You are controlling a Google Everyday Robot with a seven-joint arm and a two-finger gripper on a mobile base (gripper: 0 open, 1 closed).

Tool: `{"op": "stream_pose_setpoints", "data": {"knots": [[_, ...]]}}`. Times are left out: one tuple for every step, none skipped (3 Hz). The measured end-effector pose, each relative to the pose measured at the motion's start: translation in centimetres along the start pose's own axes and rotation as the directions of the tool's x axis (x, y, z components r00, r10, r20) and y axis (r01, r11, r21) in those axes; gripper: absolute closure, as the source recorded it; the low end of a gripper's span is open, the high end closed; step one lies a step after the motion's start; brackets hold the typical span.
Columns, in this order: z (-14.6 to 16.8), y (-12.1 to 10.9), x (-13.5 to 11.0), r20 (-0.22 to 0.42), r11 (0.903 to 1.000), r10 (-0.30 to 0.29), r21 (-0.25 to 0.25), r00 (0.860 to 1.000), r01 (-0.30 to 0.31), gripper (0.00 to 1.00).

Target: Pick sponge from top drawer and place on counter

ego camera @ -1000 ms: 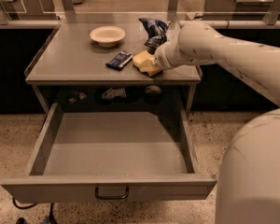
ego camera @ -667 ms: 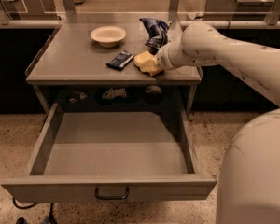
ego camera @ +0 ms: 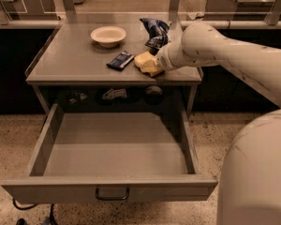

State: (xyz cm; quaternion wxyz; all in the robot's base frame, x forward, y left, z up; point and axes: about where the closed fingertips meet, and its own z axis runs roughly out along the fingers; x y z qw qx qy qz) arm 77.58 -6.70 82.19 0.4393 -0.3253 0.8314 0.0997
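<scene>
The pale-yellow sponge (ego camera: 146, 63) lies on the counter (ego camera: 70, 55), near its front right part. My gripper (ego camera: 155, 64) is at the sponge's right side, at the end of my white arm, which reaches in from the right and hides most of it. The top drawer (ego camera: 113, 150) stands pulled wide open below the counter, and its flat bottom holds nothing. Its dark handle (ego camera: 112, 193) shows on the front panel.
A cream round bowl (ego camera: 108, 34) sits at the counter's back middle. A dark flat packet (ego camera: 120, 60) lies left of the sponge. A blue crinkled bag (ego camera: 154, 32) stands behind the sponge. Small items sit on the shelf (ego camera: 113, 94) under the counter. My white base (ego camera: 255, 172) fills the lower right.
My arm has stayed about where it was over the counter. The sponge stays in about the same spot by the gripper.
</scene>
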Motion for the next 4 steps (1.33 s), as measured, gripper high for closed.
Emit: {"op": "stream_pose_setpoints", "data": {"knots": [[0.00, 0.00, 0.00, 0.000, 1.0000, 0.000, 0.000, 1.000, 0.000, 0.34], [0.00, 0.01, 0.00, 0.000, 1.0000, 0.000, 0.000, 1.000, 0.000, 0.11], [0.01, 0.01, 0.00, 0.000, 1.0000, 0.000, 0.000, 1.000, 0.000, 0.00], [0.01, 0.02, 0.00, 0.000, 1.0000, 0.000, 0.000, 1.000, 0.000, 0.00]]}}
